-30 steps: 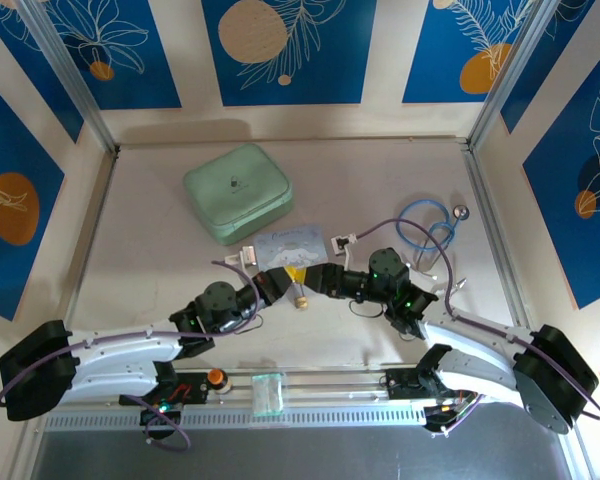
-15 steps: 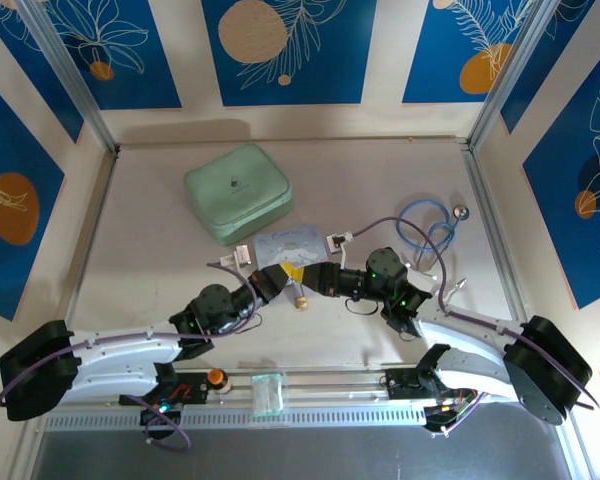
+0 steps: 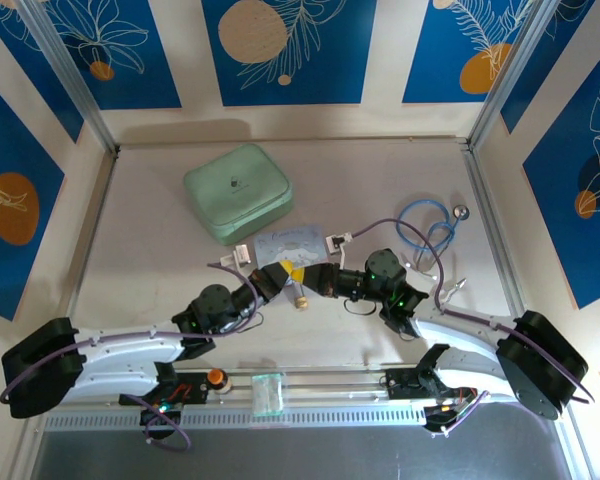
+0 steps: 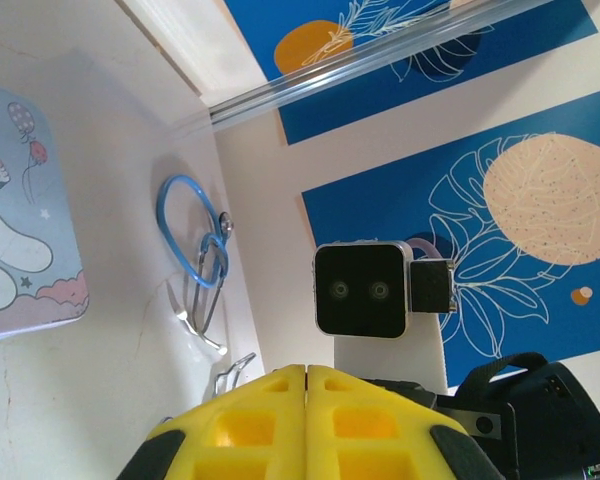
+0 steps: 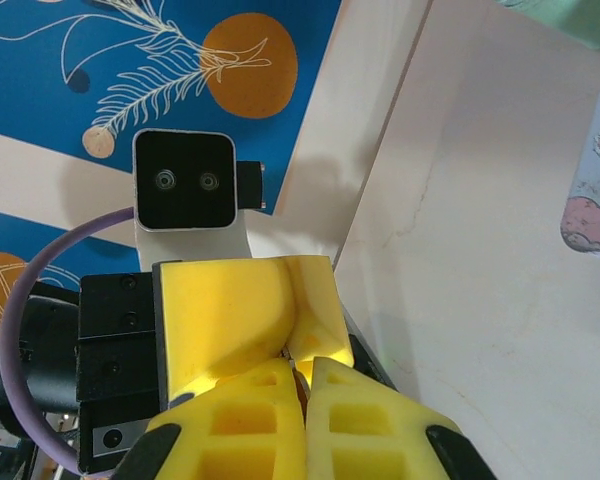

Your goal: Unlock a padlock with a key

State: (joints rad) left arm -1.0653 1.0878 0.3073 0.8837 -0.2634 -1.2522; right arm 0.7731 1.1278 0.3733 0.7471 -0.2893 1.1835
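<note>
Surface [image 3: 160, 260]: flat, matte, pale, boxed in by rails. We judge that keeps small parts from rolling off.

Mint-green case [image 3: 237, 192]: rounded corners, looks semi-rigid. It sits toward the far left, apart from the work zone.

Pale blue tin [image 3: 290, 241]: flat, rounded, printed with a cartoon. It lies just beyond the tool tips, likely the store for the small parts.

Blue stethoscope [image 3: 425, 225]: glossy loop with a round metal end, off to the right. A bent silver wire clip [image 3: 456, 287] lies near it. Neither is ours to use.

Left tool [image 3: 288, 272] and right tool [image 3: 306, 276]: black bodies, yellow moulded fingers with recessed pockets. They meet tip to tip above the surface between the two arms. We read that as a hand-over or a regrip of something small.

Left tool, own wrist view: fingers pressed flush along one seam, nothing visible between them.

Right tool, own wrist view: fingers likewise together. There is a small dark spot where they meet the left tool's fingers, too small to identify.

Padlock [image 3: 301, 298]: tiny brass-coloured block on the surface, just on the near side of the two tips. Neither tool grips it. We can't resolve the shackle state.

Key: we can't make it out. A thin flat metal key could sit hidden in either pinch, so we won't call it.
</note>
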